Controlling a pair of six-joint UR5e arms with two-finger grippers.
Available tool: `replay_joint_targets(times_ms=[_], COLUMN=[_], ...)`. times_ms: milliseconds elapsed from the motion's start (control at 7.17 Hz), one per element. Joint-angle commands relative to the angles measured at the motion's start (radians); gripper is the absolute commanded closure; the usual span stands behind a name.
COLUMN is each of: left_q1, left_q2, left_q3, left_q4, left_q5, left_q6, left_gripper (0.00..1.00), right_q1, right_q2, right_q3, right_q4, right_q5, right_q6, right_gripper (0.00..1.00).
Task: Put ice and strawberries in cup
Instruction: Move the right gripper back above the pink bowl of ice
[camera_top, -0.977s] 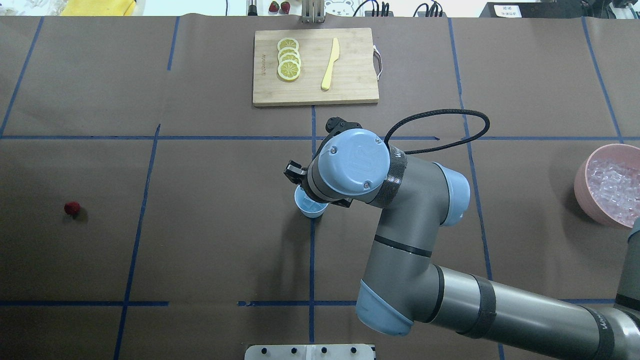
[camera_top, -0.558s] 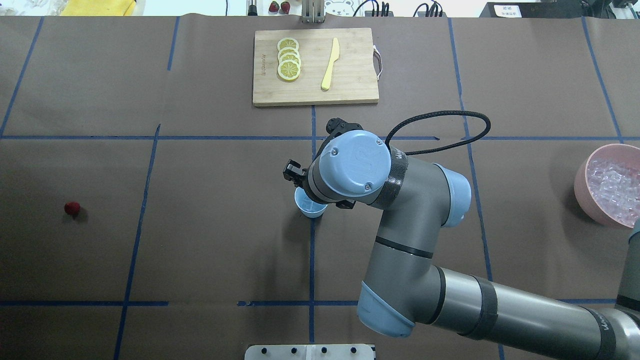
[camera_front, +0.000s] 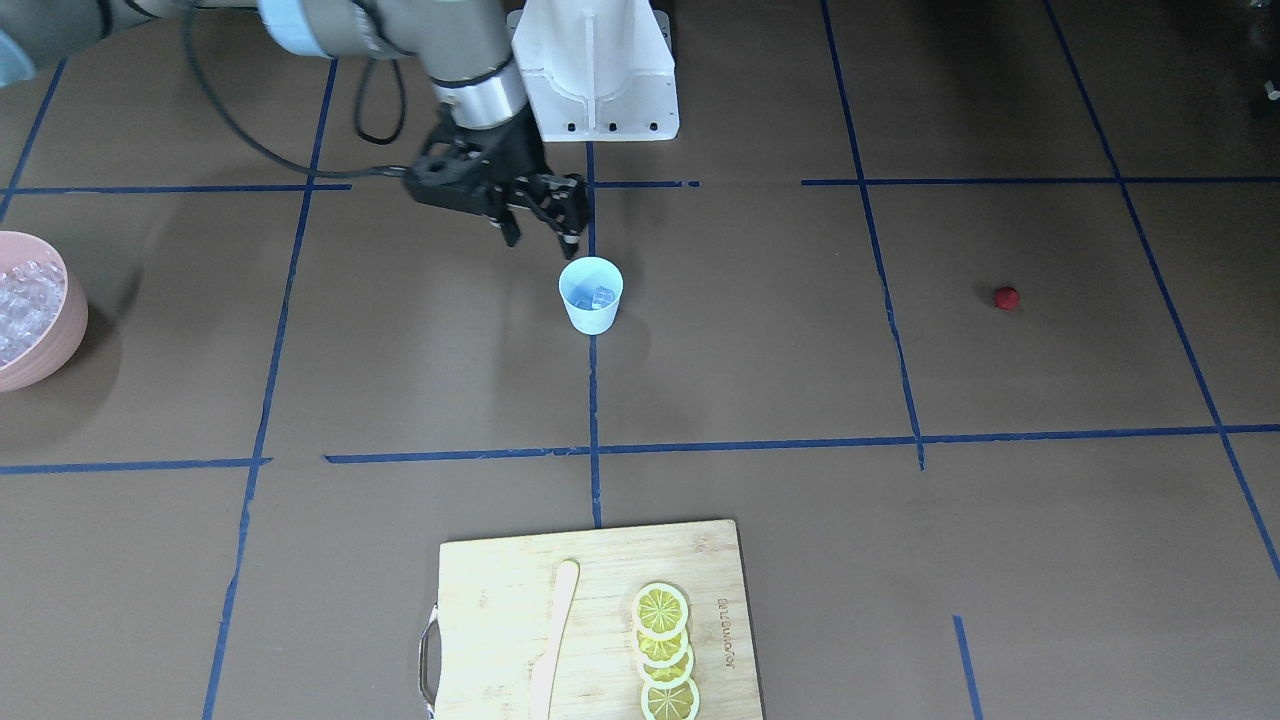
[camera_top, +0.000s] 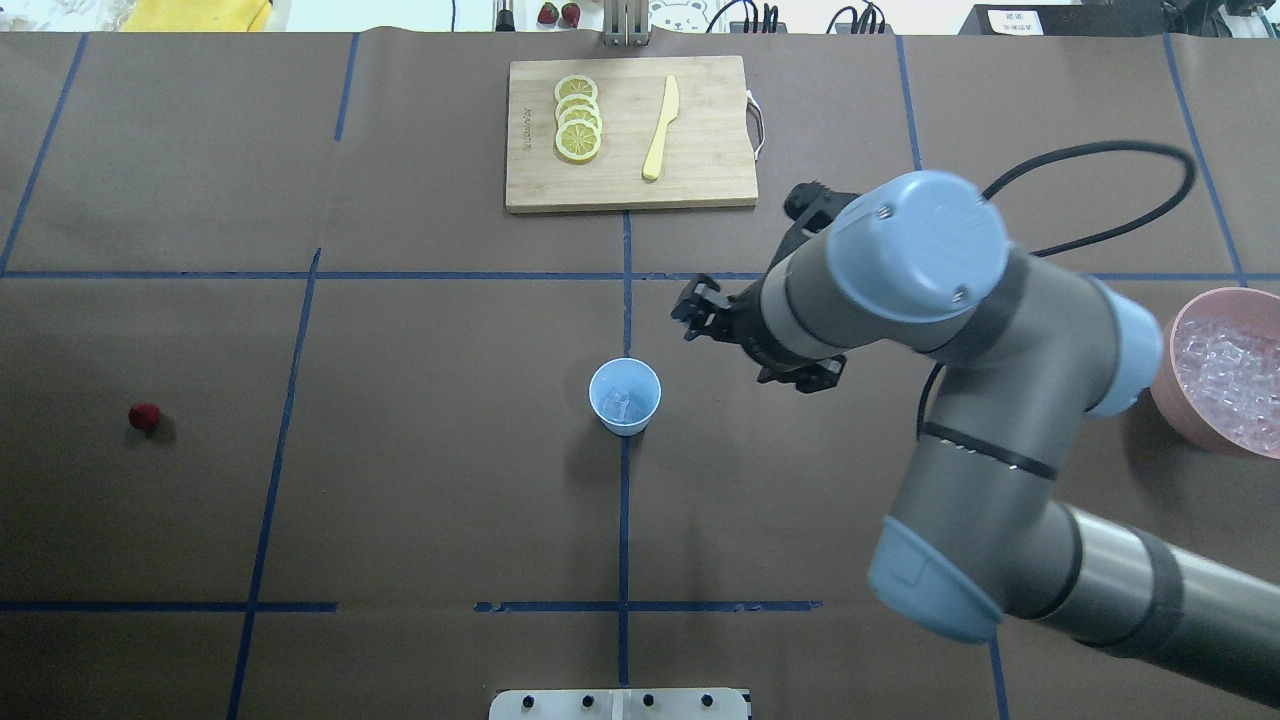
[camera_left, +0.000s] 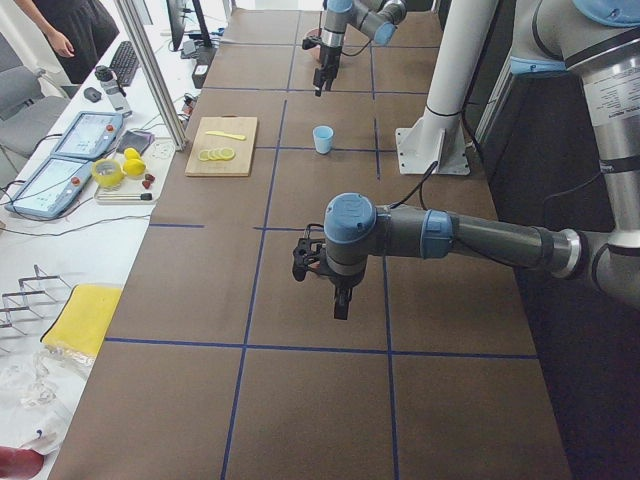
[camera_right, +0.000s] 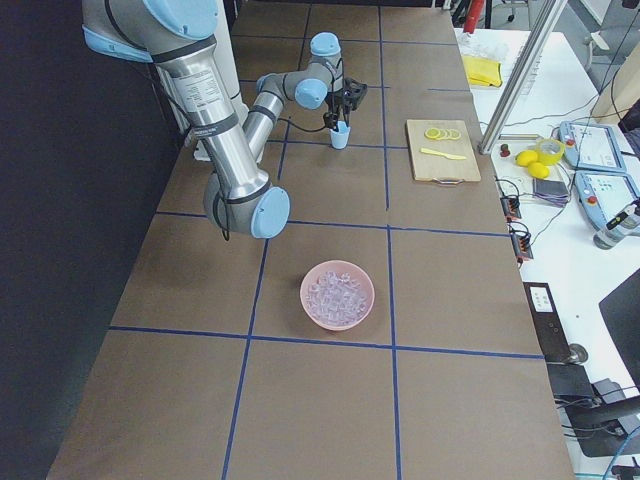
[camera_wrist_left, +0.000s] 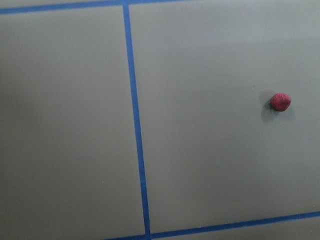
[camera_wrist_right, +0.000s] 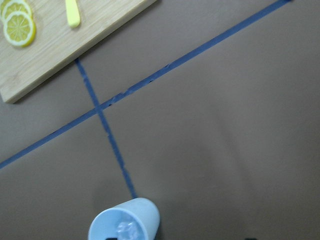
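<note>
The light-blue cup (camera_top: 625, 397) (camera_front: 591, 295) stands upright at the table's middle, with some clear ice (camera_top: 616, 405) (camera_front: 598, 296) inside; the right wrist view shows it at the lower edge (camera_wrist_right: 125, 220). My right gripper (camera_top: 697, 315) (camera_front: 541, 238) hangs open and empty, up and to the right of the cup in the overhead view. The strawberry (camera_top: 145, 416) (camera_front: 1006, 297) (camera_wrist_left: 280, 101) lies alone on the mat on the robot's far left. My left gripper (camera_left: 340, 300) shows only in the exterior left view, pointing down above the mat; I cannot tell its state.
A pink bowl (camera_top: 1160, 365) (camera_front: 72, 300) full of ice cubes sits at the robot's far right. A wooden board (camera_top: 710, 120) with lemon slices (camera_top: 578, 118) and a yellow knife (camera_top: 660, 128) lies at the far side. The robot's white base (camera_front: 600, 70) is behind the cup.
My right gripper has moved from directly over the cup to the right and slightly farther away, uncovering the cup. The cup and strawberry have not moved.
</note>
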Motion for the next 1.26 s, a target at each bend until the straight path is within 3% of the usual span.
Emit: replay_joint_targets(times_ms=[0,279,419,698,837,1116], left_q1=[0.162,0.314,0.398,0.608,0.67,0.681], left_q2=[-0.015,-0.053,-0.111,-0.185,-0.253,-0.268], left_q3=[0.002,0.007,0.01,0.043,0.104,0.25], left_q4=[-0.17,-0.252,-0.253,-0.259,-0.26,-0.446], left_q5=[-0.008,0.021,0.081,0.315,0.357,0.365], left_q6=[-0.267,-0.49,-0.653,-0.771,-0.843,-0.882], left_gripper=[0.0,0.0,0.0,0.0,0.0,0.0], right_q1=[0.196,0.406,0.496,0.62,0.646,0.655], right_q2=[-0.253,-0.429,-0.509,-0.609,-0.645,-0.648], right_q3=[0.163,0.189,0.183,0.176,0.176,0.175], right_q4=[-0.009,-0.008,-0.009,-0.011,-0.011,-0.011], right_q5=[0.202,0.361,0.417,0.445,0.445,0.445], right_q6=[-0.259,-0.583,-0.754,-0.975,-1.047,-1.054], right_gripper=[0.01,0.01,0.01,0.01,0.01,0.01])
